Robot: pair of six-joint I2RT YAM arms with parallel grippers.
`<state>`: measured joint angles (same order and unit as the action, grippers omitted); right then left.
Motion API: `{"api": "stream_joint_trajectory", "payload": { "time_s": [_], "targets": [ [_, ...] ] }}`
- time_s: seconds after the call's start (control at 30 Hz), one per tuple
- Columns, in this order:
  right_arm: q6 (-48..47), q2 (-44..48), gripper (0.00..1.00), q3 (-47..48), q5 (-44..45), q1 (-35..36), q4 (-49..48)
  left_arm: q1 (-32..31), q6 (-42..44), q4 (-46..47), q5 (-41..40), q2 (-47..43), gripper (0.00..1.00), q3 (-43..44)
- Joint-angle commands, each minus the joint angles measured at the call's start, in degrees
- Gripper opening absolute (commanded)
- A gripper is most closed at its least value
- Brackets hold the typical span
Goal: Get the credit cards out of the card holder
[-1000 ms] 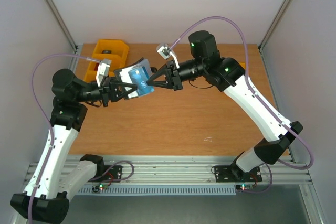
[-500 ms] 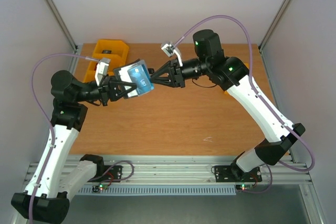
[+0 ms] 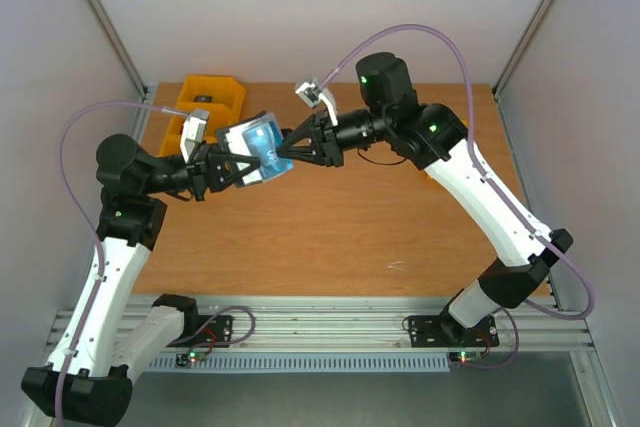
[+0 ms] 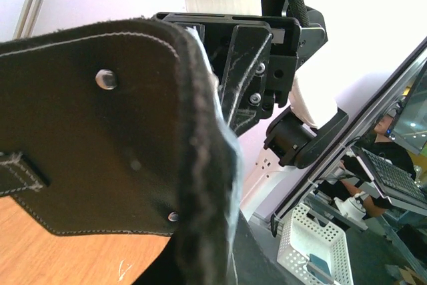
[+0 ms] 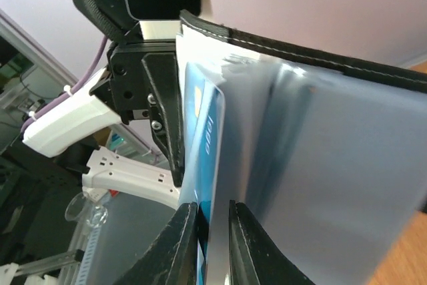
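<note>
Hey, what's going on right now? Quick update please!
Left hand shut on card holder, held mid-air. Right hand nearly closed around blue card. Nothing blocking.

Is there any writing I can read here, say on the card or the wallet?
None can be read.
Blue credit card in the card holder: a row of raised characters, seen edge-on, illegible.
From above, pale marks on the card: too small.
Holder's black outside: no writing.

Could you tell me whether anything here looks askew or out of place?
Nothing looks damaged or spilled. The card holder is held open in the air by the left tool, and a blue card sticks out of its pocket between the fingers of the right tool, which fits the job.
</note>
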<state>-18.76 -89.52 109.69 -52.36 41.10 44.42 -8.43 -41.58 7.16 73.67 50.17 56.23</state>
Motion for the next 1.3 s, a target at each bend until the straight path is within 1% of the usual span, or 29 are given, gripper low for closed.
{"api": "stream_joint_trajectory", "payload": {
  "time_s": [0.0,0.07,0.2,0.33,0.43,0.57,0.6,0.67,0.77,0.87,1.03,1.27],
  "targets": [
    [-1.5,-2.5,0.12,3.1,0.3,2.0,1.9,-0.5,0.2,5.3,1.0,-0.6,0.00,-0.1],
    [-1.0,-2.4,0.10,3.2,-1.2,2.1,1.1,-0.5,0.2,5.2,1.0,-0.8,0.00,-0.3],
    [-1.0,-1.9,0.01,3.3,-2.7,2.1,0.6,-0.5,0.2,5.1,0.7,-1.0,0.00,-1.1],
    [-0.9,-0.9,0.01,3.0,-3.3,1.8,0.5,-0.5,1.6,1.9,-0.3,-1.1,0.00,-1.3],
    [-1.0,0.1,0.01,2.0,-2.6,1.2,0.5,-0.5,3.0,0.2,-0.3,-1.3,0.05,-1.4],
    [-1.3,1.0,0.01,1.0,-2.5,0.6,0.6,-0.5,2.8,0.1,0.0,-1.4,0.14,-1.6],
    [-1.3,1.1,0.01,0.9,-2.6,0.4,0.8,-0.5,2.7,0.1,0.1,-1.5,0.14,-1.6],
    [-1.4,1.6,0.01,0.7,-2.5,0.1,1.0,-0.5,2.6,0.0,0.2,-1.5,0.13,-1.6],
    [-1.4,2.3,0.01,0.1,-2.2,-0.8,0.9,-0.5,2.5,-0.1,0.2,-1.5,0.08,-1.8],
    [-1.4,2.7,0.01,-0.1,-2.2,-1.5,1.3,-0.5,2.4,0.0,0.1,-1.5,0.01,-1.8],
    [-2.5,3.3,0.01,-0.4,-1.5,-2.6,2.8,-0.5,2.2,-0.1,-0.7,-1.4,0.00,-1.8],
    [-3.9,5.3,0.01,-1.9,-1.0,-7.1,5.5,-0.3,3.4,-1.7,-1.5,-1.5,0.00,-2.1]
  ]
}}
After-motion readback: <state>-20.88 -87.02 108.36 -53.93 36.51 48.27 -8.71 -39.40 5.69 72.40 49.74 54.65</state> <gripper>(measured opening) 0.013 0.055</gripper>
